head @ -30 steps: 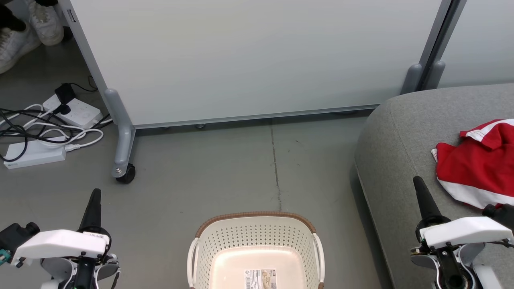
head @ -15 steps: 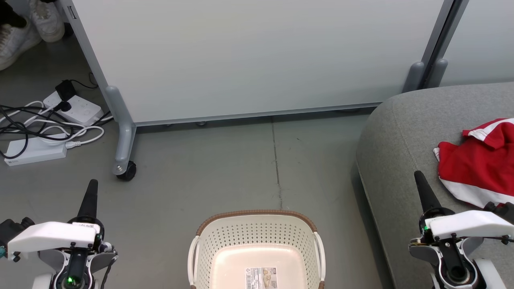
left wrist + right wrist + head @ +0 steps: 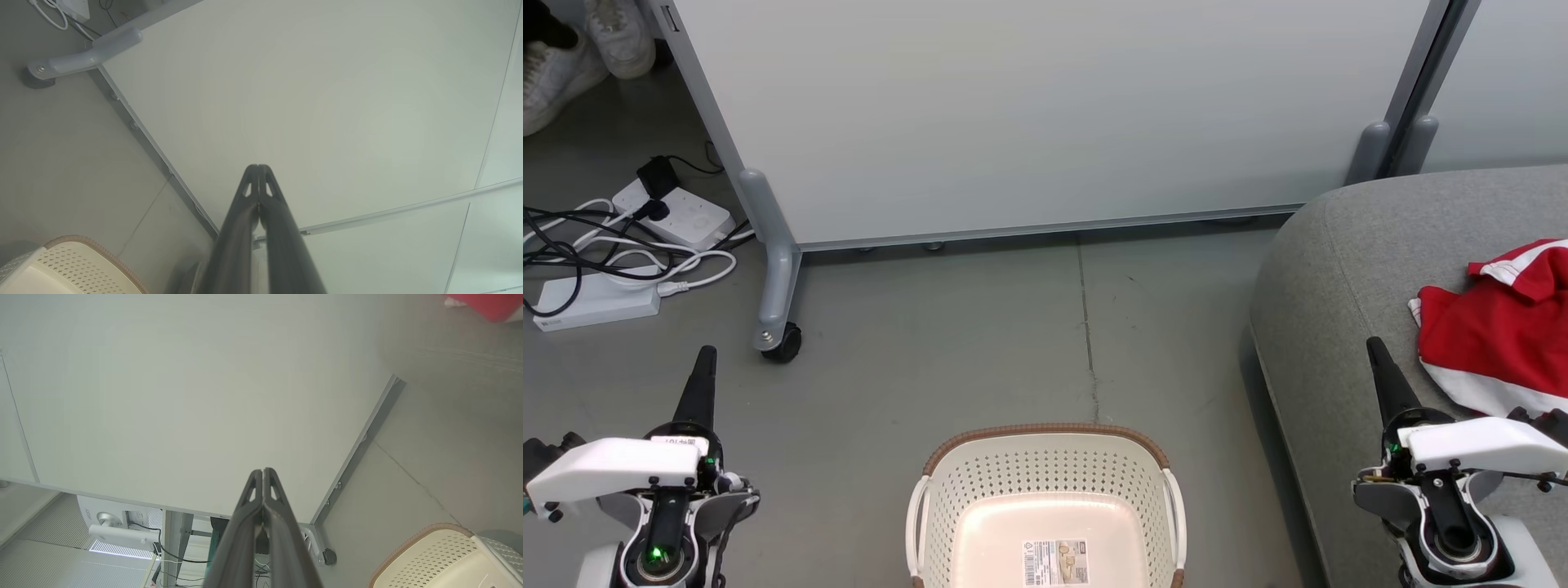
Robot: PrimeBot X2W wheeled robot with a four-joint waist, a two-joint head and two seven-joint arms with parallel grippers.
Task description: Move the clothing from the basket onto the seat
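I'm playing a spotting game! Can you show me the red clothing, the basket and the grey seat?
clothing (image 3: pixel 1490 335), head view, on its red middle.
basket (image 3: pixel 1045 429), head view, on the far brown rim.
seat (image 3: pixel 1339 269), head view, on bare grey cushion left of the clothing.

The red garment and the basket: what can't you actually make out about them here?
Red garment: head view, the right edge cuts it off, so its full shape is unknown.
Basket: head view, the bottom edge cuts off its near part.
Label sticker: head view, print too small to read.
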